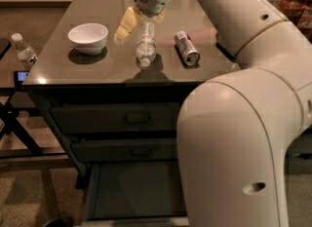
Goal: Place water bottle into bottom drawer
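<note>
On the tabletop [97,70], clear ribbed water bottle [146,46], white cap [144,63] forward, under the gripper [140,28], fingers [125,24] spread apart.

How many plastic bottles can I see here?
2. The water bottle lies on the countertop at the end effector; a white-capped bottle stands beyond the counter's left edge. The arm may hide others.

White bowl [88,37] seen upright on left part of grey tabletop [97,7]. Silver can [187,48] laid on side right of centre, well apart from bowl. Gripper [141,28] noted over far-middle tabletop, between bowl and can. Top drawer [97,120] and middle drawer [107,151] found shut. Labelled bottle [23,50] stood off table at left, small lit screen [21,76] just near of it. Jar with orange contents [295,2] glimpsed far right.
</note>
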Available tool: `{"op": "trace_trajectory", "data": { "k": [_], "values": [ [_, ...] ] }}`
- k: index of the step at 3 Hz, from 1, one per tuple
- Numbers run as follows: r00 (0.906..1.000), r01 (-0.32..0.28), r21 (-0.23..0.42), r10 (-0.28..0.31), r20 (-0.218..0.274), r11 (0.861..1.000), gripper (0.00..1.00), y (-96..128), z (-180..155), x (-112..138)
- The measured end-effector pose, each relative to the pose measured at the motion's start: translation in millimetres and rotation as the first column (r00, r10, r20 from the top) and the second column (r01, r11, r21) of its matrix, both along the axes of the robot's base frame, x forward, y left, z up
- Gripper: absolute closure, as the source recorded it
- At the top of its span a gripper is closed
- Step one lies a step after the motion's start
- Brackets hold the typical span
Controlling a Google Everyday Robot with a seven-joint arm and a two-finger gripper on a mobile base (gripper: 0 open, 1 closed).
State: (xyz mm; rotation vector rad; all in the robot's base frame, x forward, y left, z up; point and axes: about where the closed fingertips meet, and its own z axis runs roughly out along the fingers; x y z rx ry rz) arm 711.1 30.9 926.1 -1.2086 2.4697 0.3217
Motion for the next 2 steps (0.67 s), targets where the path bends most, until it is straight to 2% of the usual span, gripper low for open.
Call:
{"op": "trace_trajectory", "data": {
  "k": [2],
  "values": [
    [0.997, 0.077, 0.05, -0.077, -0.005, 0.996, 0.0, -5.5, -19.6, 31.0]
  ]
}}
